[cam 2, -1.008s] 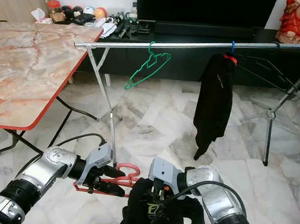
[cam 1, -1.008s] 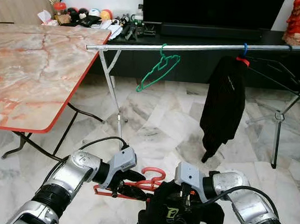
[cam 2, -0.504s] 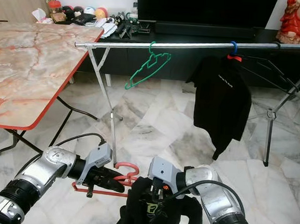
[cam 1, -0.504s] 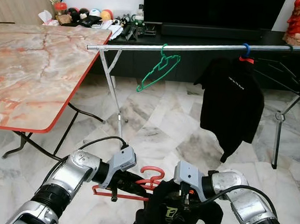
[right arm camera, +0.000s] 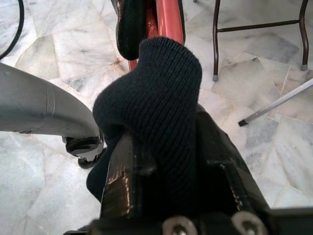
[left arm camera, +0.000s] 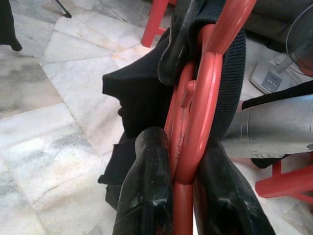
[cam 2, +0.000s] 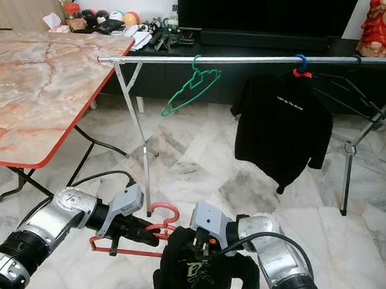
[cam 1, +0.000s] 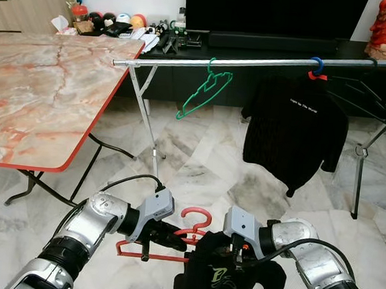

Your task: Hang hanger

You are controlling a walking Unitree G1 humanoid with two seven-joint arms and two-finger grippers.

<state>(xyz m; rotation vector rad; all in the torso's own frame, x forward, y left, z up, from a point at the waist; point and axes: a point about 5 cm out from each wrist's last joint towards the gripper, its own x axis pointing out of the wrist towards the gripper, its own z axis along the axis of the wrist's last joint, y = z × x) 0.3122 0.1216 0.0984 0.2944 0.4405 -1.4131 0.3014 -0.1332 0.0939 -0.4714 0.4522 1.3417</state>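
**A:** What is your left pincer (cam 1: pixel 172 239) holding?

**B:** Your left pincer is squeezed tight on the red plastic hanger (cam 1: pixel 184 234). You hold it well above the marble floor (cam 1: pixel 205 159). Its two black fingers (left arm camera: pixel 146 181) pinch the hanger's red stem.

**A:** And your right pincer (cam 1: pixel 235 251)?

**B:** Your right pincer is clamped on the black knitted garment (cam 1: pixel 226 281). That dark cloth drapes over the red hanger, right between your two arms.

**A:** Where can you hang things?

**B:** The long silver metal rail (cam 1: pixel 253 60) runs across ahead of you. A thin green wire hanger (cam 1: pixel 204 92) dangles from it. A black sweater with small white words (cam 1: pixel 294 129) hangs farther right. The marble tabletop with a red edge (cam 1: pixel 43 92) stands at your left.
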